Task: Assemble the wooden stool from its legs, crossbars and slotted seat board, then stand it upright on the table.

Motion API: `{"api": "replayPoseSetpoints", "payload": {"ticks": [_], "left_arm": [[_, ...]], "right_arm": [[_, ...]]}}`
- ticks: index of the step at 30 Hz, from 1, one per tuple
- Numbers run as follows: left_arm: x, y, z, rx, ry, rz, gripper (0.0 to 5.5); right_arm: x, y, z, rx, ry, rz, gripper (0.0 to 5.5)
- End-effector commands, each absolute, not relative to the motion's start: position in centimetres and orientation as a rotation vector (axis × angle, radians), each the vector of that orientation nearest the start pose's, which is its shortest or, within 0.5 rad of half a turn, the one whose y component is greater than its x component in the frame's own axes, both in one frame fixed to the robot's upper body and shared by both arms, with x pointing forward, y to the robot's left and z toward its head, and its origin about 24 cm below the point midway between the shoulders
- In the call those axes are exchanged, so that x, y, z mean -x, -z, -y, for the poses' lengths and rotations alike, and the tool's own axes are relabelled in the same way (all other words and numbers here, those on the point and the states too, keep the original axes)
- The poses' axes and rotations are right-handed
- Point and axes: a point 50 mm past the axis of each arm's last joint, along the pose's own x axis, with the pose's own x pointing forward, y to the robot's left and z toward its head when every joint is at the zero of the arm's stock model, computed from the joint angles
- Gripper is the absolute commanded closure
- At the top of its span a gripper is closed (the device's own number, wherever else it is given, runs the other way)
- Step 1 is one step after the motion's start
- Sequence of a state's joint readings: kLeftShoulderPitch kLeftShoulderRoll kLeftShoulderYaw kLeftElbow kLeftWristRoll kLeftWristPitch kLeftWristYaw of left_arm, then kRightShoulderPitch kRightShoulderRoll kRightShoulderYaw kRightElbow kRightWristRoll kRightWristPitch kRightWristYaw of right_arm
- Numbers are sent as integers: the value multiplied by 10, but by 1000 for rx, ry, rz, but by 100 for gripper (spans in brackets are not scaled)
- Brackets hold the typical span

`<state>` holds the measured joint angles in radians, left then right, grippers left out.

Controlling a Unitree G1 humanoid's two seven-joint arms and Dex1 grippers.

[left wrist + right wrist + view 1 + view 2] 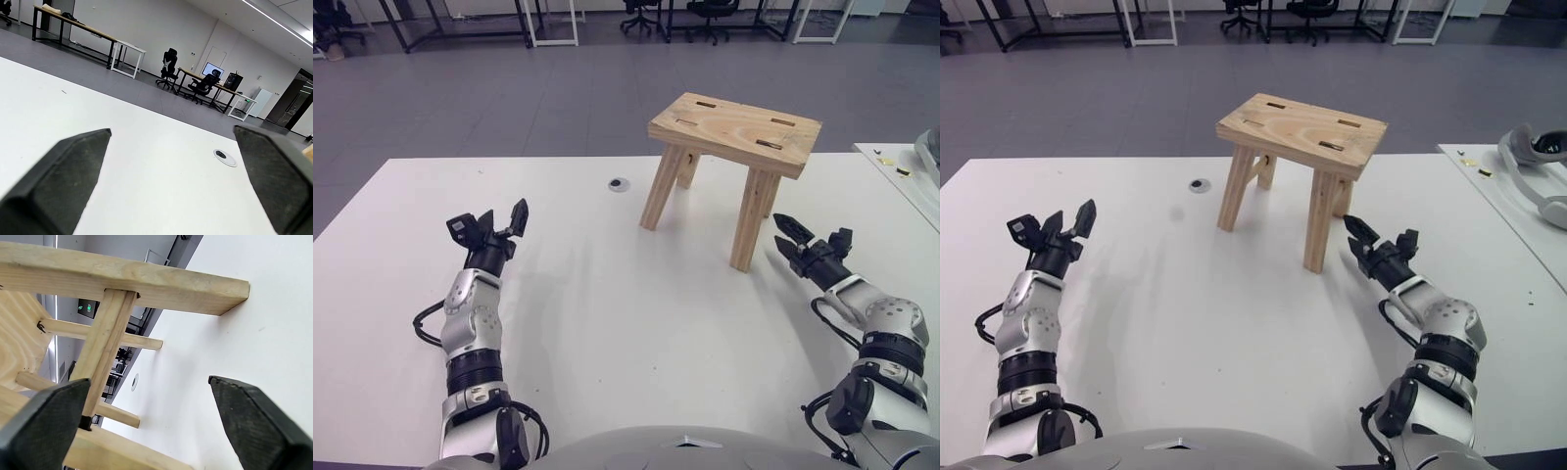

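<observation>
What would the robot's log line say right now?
stool: built, upright on table | left pincer: open, empty | right pincer: open, empty, near stool

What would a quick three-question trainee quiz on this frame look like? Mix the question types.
1. True or false: the stool stands upright on the table, legs down.
2. Pick one. The left gripper and right gripper are:
A) left shut on a crossbar, right open
B) both open, holding nothing
C) left open, right shut on a stool leg
3. Short answer: how many slots show in the stool's top?

Key: 1 true; 2 B (wrist views show the fingers spread, with nothing between them); 3 four.
</observation>
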<state>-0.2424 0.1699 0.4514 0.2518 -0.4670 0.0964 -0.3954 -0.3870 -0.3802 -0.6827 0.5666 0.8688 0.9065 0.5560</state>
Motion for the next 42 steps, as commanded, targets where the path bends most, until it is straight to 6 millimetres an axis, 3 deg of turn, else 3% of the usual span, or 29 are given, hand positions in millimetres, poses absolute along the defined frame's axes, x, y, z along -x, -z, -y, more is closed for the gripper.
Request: {"api": "replayPoseSetpoints", "payload": {"ticks": [1,25,42], "left_arm": [[-281,-61,-255,402,12,102,89],[-280,-60,-254,429,31,109,89],[-289,-60,-252,424,94,89,89]], "right_arm": [[-280,-43,279,-1123,-264,-290,101],[-285,-46,280,-1128,-258,-278,101],[-277,-42,282,-1148,-238,-254,101]]}}
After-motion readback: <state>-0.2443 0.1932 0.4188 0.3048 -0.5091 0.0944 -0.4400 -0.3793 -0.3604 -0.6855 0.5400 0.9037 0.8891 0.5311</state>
